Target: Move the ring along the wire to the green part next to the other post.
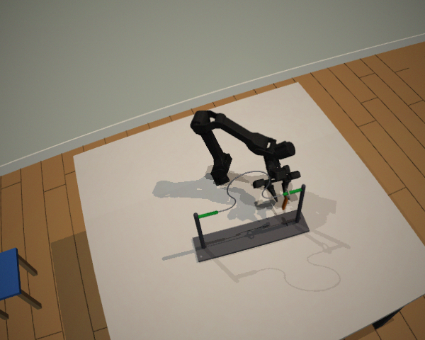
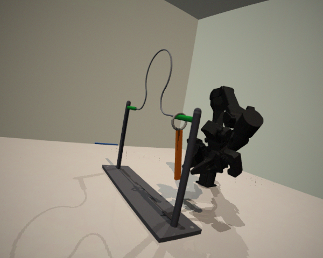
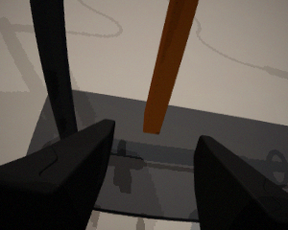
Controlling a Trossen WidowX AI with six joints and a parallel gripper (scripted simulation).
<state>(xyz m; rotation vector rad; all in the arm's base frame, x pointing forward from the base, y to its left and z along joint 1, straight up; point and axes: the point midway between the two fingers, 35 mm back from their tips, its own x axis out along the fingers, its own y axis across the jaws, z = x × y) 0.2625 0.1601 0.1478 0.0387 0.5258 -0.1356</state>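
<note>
The wrist view alone shows the gripper [image 3: 154, 153] open, handle [image 3: 173, 45] free; the exterior shows the ring [image 2: 179, 121] on green wire [image 2: 183, 117]

Walls: plain grey-green [image 1: 132, 54].
Floor: wood planks [image 1: 399, 110].
Furniture: blue chair [image 1: 0, 274] at the white mat's [image 1: 132, 219] left edge.

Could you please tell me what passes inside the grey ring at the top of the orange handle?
The green wire section beside the dark post passes through the grey ring. Its join with the thin grey wire sits behind the rim, unclear.
</note>
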